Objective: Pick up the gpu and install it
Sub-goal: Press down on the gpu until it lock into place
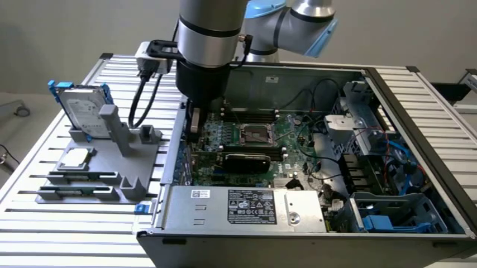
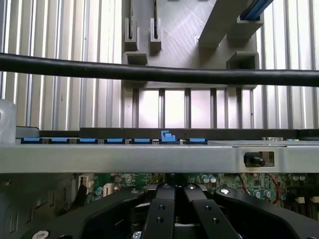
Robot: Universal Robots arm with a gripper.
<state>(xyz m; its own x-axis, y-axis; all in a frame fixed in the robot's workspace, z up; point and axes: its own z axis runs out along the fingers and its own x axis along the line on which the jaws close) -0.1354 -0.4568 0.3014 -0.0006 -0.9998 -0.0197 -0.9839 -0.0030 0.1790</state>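
The gripper (image 1: 195, 127) is hanging inside the open computer case (image 1: 417, 111), close to the case wall on the exterior view's left, over the motherboard (image 1: 257, 139). In the wrist view its fingers (image 2: 160, 214) are sitting pressed together, holding nothing. The gpu (image 1: 247, 162) is lying seated across the board, just below the processor socket (image 1: 257, 134), its black shroud facing up, apart from the gripper. Outside the wall, the grey holder tray (image 1: 89, 167) is carrying the hard drive (image 1: 78, 106) and processor chip (image 1: 75, 158). The power supply (image 1: 246, 206) is boxing in the card's near side.
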